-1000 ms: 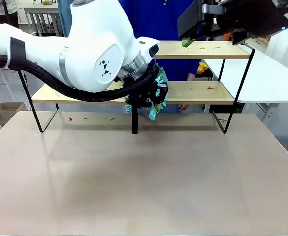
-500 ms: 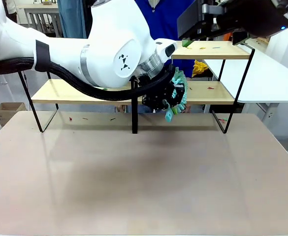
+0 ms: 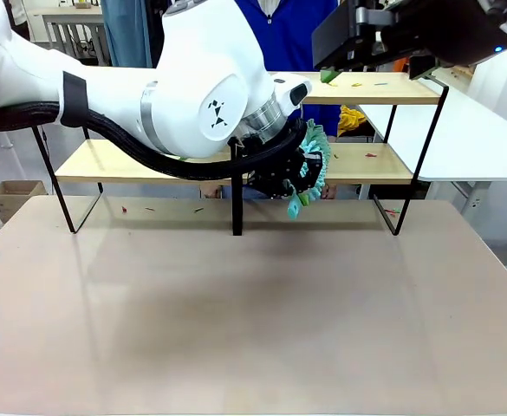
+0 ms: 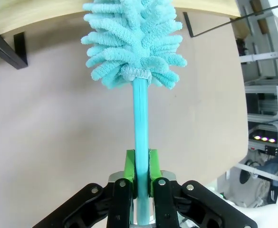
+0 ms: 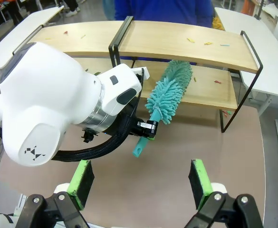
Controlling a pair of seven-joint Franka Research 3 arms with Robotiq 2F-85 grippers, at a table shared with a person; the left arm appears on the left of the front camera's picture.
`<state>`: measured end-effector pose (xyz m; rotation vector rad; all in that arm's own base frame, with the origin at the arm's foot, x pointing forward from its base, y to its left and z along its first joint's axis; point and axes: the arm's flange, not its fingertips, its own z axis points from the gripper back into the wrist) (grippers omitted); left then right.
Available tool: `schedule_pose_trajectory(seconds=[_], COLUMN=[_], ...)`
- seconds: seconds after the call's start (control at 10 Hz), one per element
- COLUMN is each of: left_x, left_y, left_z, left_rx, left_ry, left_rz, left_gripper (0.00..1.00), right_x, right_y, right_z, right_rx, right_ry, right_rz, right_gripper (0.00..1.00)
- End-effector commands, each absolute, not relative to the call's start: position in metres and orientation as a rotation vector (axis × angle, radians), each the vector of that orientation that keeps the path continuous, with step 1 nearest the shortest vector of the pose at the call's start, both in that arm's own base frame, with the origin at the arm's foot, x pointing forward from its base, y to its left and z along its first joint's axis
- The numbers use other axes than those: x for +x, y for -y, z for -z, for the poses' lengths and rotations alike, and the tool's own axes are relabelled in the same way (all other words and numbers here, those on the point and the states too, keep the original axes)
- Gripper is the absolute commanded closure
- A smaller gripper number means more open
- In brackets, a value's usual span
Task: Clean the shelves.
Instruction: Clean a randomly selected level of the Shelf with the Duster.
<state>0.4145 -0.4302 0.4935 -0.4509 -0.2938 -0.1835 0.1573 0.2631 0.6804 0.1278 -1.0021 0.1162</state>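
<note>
The white left arm carries a black cable and green-padded end effector.

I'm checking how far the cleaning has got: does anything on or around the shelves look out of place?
Yes. Small coloured scraps litter the upper boards of the shelves, one lies on the lower right board, and more sit on the tabletop underneath. Nothing looks damaged or askew.

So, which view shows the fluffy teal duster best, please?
Right wrist view: the fluffy teal duster shows whole, head to handle. Left wrist view looks along it; front view has it partly behind the left gripper.
</note>
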Motion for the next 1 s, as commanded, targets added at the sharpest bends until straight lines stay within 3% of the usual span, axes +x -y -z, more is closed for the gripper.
schedule_pose_trajectory(seconds=[0.0, 0.9], left_x=[0.421, 0.463], left_y=[0.433, 0.474], left_z=[-0.493, -0.493], left_rx=[-0.517, -0.509], left_ry=[0.374, 0.358], left_rz=[0.242, 0.417], left_gripper=[0.87, 0.87], right_x=[0.158, 0.158], right_y=[-0.262, -0.262], right_z=[-0.682, -0.682], right_rx=[0.137, 0.137], right_ry=[1.000, 1.000], right_rz=[-0.110, -0.110], right_gripper=[0.00, 0.00])
